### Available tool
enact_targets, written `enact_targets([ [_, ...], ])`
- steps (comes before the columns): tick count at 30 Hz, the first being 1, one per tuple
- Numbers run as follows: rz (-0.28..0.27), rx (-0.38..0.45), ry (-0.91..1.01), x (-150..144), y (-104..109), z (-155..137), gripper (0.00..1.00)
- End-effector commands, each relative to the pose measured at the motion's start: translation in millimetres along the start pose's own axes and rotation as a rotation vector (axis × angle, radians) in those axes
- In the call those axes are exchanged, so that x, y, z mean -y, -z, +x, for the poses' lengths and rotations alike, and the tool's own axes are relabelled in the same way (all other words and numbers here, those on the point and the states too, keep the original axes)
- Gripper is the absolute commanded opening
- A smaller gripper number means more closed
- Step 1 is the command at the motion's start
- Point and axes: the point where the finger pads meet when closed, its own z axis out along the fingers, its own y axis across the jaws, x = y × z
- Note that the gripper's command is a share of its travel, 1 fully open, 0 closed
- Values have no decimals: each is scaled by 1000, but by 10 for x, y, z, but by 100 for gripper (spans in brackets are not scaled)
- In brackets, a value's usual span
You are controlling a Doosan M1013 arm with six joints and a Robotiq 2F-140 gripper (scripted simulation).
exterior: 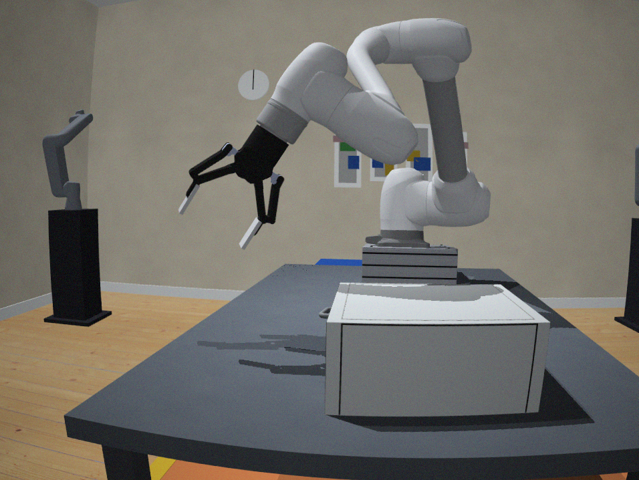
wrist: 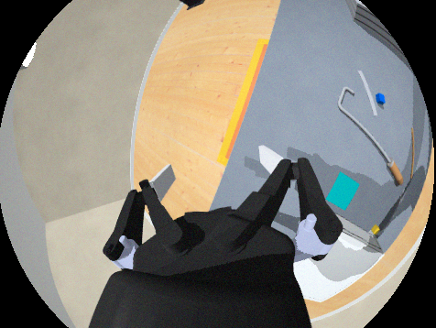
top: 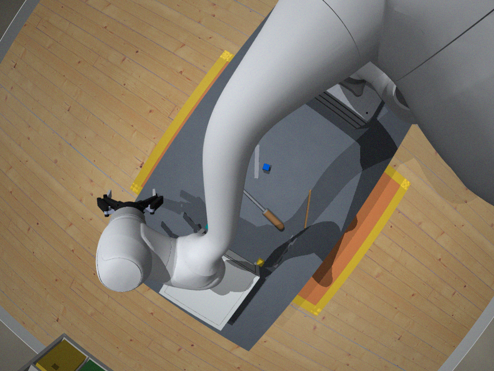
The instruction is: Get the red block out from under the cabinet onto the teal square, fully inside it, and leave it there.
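Arm poised high at the table's edge, nothing yet in hand; the retrieval has not begun.

In the exterior view the black two-finger gripper (exterior: 220,216) hangs in the upper left of the frame, well above the dark grey table (exterior: 216,382), jaws spread as wide as they go and empty. The red block cannot be seen in any view; I judge it is hidden beneath the white box-shaped cabinet (exterior: 436,351) at centre right. The teal square (wrist: 343,190) shows in the wrist view at right of centre, near the cabinet. A hooked metal rod with a wooden handle (wrist: 372,137) lies at the upper right there, beside a small blue cube (wrist: 380,97). The next move probably calls for descending to that hooked tool, since the fingers look too bulky to reach under the cabinet.
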Motion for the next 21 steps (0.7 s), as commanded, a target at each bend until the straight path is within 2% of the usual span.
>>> enact_targets([
  [1,0,0,0,1,2,1,100],
  [17,0,0,0,1,2,1,100],
  [18,-2,2,-3,-22,14,-9,0],
  [19,-17,13,-19,-158,89,-67,0],
  [20,-52,37,-56,-465,258,-187,0],
  [21,-108,68,-113,-644,353,-239,0],
])
